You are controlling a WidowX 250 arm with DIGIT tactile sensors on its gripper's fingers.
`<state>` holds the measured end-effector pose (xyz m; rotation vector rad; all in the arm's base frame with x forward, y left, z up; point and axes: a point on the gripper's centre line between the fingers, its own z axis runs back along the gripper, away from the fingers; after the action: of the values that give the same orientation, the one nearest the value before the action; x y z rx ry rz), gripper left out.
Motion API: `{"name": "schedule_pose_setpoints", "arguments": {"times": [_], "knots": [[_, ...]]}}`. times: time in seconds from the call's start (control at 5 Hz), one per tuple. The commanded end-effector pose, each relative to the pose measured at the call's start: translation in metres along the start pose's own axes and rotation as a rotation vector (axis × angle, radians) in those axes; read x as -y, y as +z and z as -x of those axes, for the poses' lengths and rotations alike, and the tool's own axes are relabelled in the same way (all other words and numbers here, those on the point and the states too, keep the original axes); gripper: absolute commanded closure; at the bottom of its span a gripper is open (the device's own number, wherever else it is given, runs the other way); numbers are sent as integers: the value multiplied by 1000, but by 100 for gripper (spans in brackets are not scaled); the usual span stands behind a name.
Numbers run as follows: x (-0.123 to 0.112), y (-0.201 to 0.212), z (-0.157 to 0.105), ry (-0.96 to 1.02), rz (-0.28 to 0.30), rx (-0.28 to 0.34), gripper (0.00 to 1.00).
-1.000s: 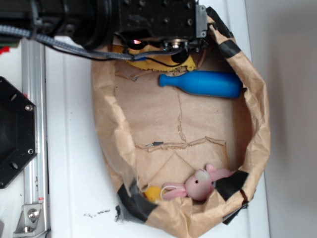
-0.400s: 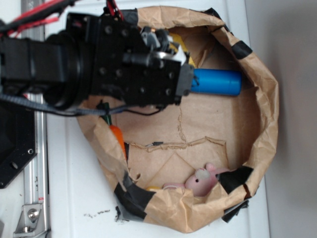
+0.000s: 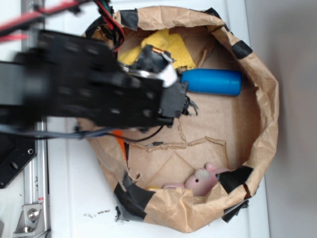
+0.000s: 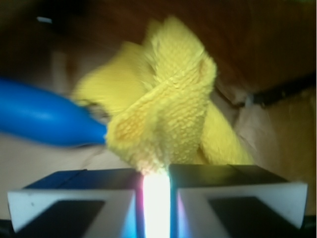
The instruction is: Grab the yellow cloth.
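Wrist view puts the bright yellow terry cloth (image 4: 163, 119) right in front of the gripper (image 4: 156, 191), bunched into thick folds with a nubbly looped weave and a raised, twisted ridge running up its middle. The two white-edged black jaws stand nearly together, and the lowest fold of the cloth comes down into the narrow bright slit between them, so the gripper looks clamped on that fold. Just to the cloth's left lies the narrow neck of a smooth blue plastic bottle (image 4: 44, 119), touching or almost touching the fabric.

From the exterior view, the yellow cloth (image 3: 171, 49) shows as a flatter patch in the upper part of a crumpled brown paper bag (image 3: 262, 114) patched with black tape, partly covered by the blurred black robot arm (image 3: 94, 89). The blue bottle (image 3: 213, 82) lies on its side just below and right of the cloth. A small pink plush rabbit (image 3: 200, 181) rests at the bag's lower edge, well apart from the cloth. The bag sits on a white worktop (image 3: 74, 188).
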<state>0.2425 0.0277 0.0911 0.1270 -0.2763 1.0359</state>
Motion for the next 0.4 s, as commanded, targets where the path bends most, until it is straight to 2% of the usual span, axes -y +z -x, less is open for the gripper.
{"name": "schedule_pose_setpoints", "arguments": {"times": [0.0, 0.2], "knots": [[-3, 57, -15, -82, 143, -6, 100], [4, 65, -20, -272, 138, -67, 100]]}}
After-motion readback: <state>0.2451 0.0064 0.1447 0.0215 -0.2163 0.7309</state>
